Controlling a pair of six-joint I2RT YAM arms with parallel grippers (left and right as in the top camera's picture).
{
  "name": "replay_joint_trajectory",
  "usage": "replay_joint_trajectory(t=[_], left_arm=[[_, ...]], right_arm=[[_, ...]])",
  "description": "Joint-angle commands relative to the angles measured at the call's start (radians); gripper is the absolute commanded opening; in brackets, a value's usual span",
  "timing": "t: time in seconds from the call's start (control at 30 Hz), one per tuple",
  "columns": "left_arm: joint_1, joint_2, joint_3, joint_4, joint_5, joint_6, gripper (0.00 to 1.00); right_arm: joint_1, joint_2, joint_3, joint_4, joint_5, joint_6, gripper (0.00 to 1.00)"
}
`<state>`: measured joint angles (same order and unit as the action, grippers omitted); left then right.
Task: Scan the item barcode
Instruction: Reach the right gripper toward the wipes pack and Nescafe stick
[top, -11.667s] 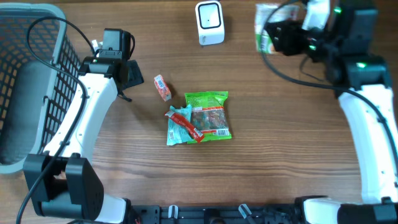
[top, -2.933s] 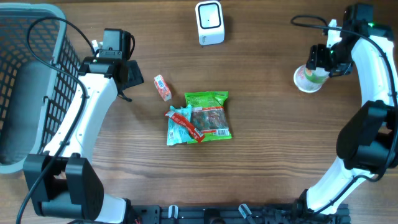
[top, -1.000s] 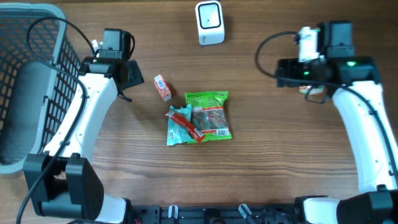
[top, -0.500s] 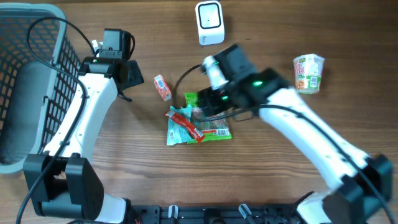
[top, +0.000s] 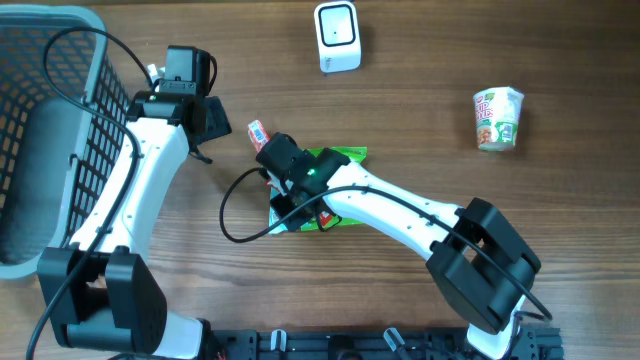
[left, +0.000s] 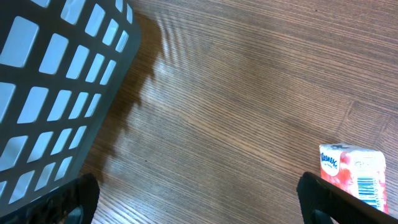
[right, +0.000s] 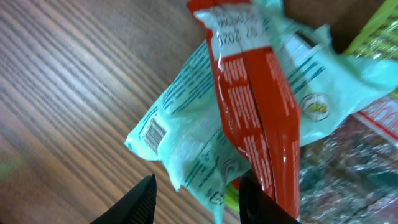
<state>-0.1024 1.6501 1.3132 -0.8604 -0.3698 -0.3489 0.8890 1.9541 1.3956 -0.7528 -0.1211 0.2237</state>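
Two end effectors: one parked at the left, one working at the middle of the wooden worktop (top: 430, 100).
Far left: dark plastic mesh basket (top: 85, 120), probably where scanned goods go.
Left end effector (left: 199, 202): fingers spread wide and empty, hovering beside the basket, likely waiting to receive an item.
Left of centre: small pink-and-white carton (left: 349, 171), lying flat just ahead of that end effector, untouched.
Right end effector (right: 198, 199): arm stretched across to the pile at centre; fingers apart, astride the lower corner of the pale teal plastic pouch (right: 186, 143), with a gap on one side, so not yet pinching.
Task item: the pouch, by my reading, lying flat at centre frame with a printed barcode on its near corner, facing up.
On top of it: long red foil sachet (right: 255, 106), laid across the pouch and liable to be dragged along.
Just right: green snack bag (top: 340, 157), partly under the arm.
Upper centre: white box-shaped scanner (top: 337, 37), well apart from the pile, so the pouch needs carrying up to it.
Upper right: green-and-white noodle cup (top: 497, 118), on its side and alone.
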Motion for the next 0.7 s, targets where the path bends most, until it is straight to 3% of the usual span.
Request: replay_joint_trajectory(t=[0.0,0.67], left_arm=[[0.003,-0.005,-0.001,0.001,-0.013,0.012,1.00],[0.003,-0.006,-0.001,0.001,-0.013,0.012,1.00]], right_arm=[[0.000,0.002,0.001,0.010,0.047,0.004,0.43],[0.000,-0.061,0.043,0.002,0.193,-0.041,0.44]])
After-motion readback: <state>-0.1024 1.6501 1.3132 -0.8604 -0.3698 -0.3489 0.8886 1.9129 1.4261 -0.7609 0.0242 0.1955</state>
